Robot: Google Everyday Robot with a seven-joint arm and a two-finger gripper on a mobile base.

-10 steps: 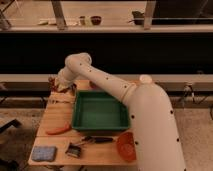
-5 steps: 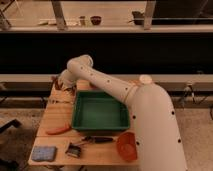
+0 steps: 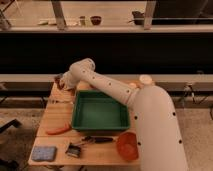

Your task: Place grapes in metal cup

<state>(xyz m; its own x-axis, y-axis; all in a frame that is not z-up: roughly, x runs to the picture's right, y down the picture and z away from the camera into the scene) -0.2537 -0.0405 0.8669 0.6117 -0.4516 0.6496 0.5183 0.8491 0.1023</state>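
One arm reaching to the table's far-left corner; step looks like the pick or carry of the grapes.
Gripper sits at far left beyond the green tray, beside something dark reddish, possibly the grapes. Metal cup not made out. Next: confirm hold, locate cup, then move over it.

The robot's white arm rises from the bulky base segment at the tabletop's near right corner and stretches diagonally across toward the far left corner. It bends at a rounded elbow joint there and drops downward — the gripper hangs low over the far left edge of the tabletop, dark and partly hidden behind the wrist.
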